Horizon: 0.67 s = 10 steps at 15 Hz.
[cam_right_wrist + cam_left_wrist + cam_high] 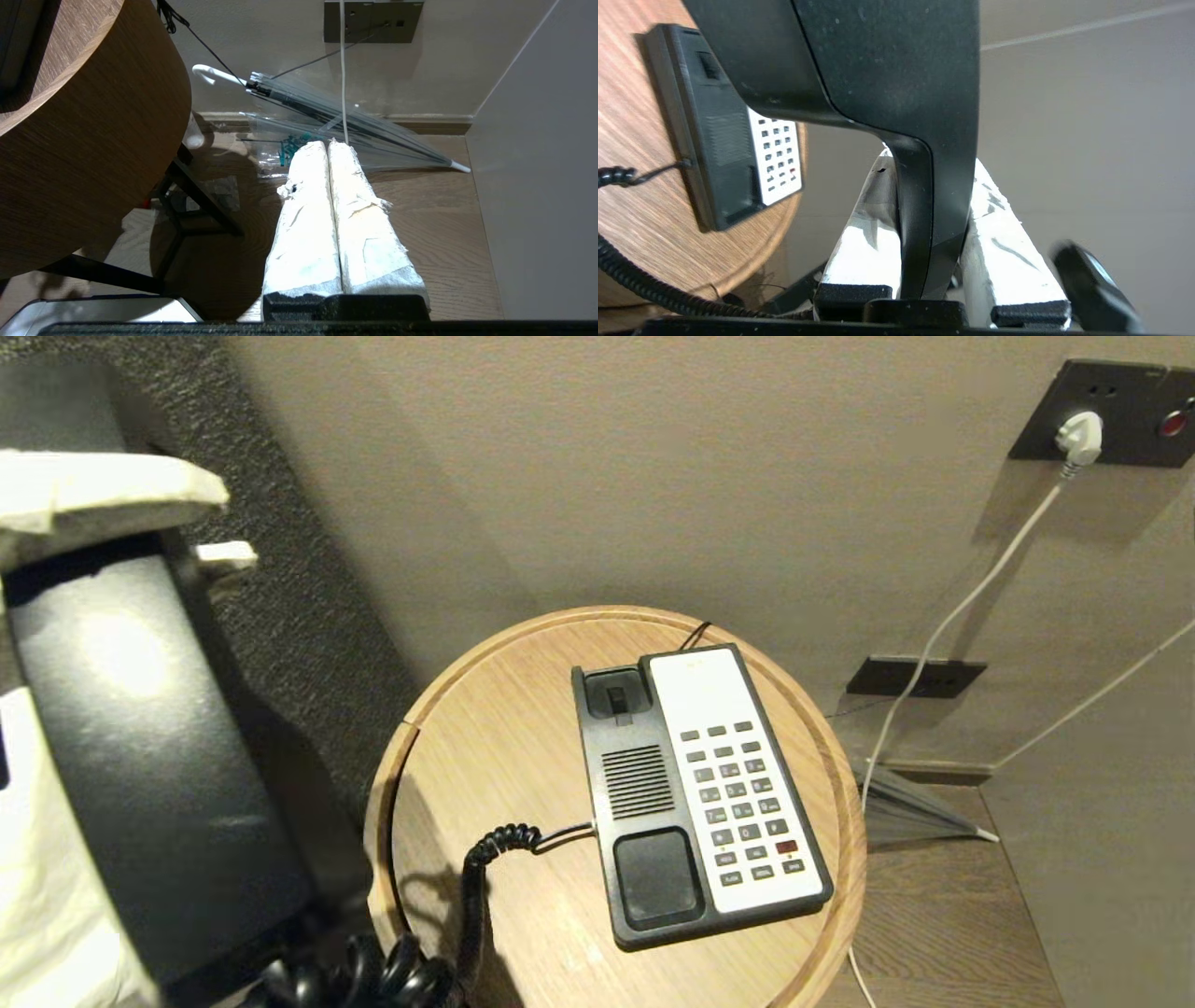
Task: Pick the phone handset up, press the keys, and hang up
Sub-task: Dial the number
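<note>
My left gripper is shut on the phone handset, a glossy black bar clamped between the white-wrapped fingers. In the head view the handset is raised at the far left, close to the camera, with one wrapped finger above it. Its coiled cord trails down to the phone base, whose cradle lies empty on the round wooden table. The keys sit in the white faceplate, uncovered, with one red key. My right gripper hangs shut and empty beside the table, above the floor.
A wall stands right behind the table. It carries a socket plate with a white plug whose cable runs down. A clear umbrella lies on the wood floor by the wall. Dark table legs stand under the tabletop.
</note>
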### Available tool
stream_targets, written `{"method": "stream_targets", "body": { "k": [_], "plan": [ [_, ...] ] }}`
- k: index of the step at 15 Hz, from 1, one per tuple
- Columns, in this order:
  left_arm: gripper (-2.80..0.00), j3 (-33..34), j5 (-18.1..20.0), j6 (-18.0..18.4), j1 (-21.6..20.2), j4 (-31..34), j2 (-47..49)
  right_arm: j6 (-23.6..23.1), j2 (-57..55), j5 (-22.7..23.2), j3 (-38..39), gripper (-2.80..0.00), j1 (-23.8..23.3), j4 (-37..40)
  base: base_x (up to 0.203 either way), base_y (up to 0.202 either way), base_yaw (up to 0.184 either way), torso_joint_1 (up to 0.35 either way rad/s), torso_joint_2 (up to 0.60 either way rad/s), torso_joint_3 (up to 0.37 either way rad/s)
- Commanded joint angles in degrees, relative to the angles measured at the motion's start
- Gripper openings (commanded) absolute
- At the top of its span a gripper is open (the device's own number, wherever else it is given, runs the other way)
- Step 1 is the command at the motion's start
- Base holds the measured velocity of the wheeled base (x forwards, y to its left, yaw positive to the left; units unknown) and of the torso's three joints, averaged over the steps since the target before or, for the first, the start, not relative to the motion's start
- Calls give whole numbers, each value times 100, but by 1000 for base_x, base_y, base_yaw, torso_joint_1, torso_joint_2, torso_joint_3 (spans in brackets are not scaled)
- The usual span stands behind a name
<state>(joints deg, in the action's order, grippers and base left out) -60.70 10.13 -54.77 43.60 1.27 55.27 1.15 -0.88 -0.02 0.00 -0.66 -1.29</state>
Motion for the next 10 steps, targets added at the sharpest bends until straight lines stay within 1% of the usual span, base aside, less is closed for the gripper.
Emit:
{"method": "stream_targets", "body": {
  "k": [1,2,3,4,5,7,9,10],
  "plan": [
    [-280,-2,209,-15,13,2,-428,0,0,2,44,-280,-4,-3,0,0,0,0,0,0],
    [-280,-62,631,-29,16,-10,-527,0,0,2,44,-280,-4,-3,0,0,0,0,0,0],
    [-280,-153,956,-61,7,-39,-598,0,0,2,53,-280,-4,-3,0,0,0,0,0,0],
    [-280,-175,1082,-96,14,-80,-696,0,0,2,44,-280,-4,-3,0,0,0,0,0,0],
    [-280,-227,1175,-332,17,-139,-708,0,0,2,44,-280,2,-3,0,0,0,0,0,0],
    [-280,-410,1365,-1034,13,-479,-693,0,0,2,44,-280,3,-3,0,0,0,0,0,0],
    [-280,-377,1432,-1680,10,-1185,-669,0,0,2,44,-280,0,-3,0,0,0,0,0,0],
    [-280,-338,1457,-1933,15,-1519,-673,0,0,2,44,-280,-4,-3,0,0,0,0,0,0]
  ]
}}
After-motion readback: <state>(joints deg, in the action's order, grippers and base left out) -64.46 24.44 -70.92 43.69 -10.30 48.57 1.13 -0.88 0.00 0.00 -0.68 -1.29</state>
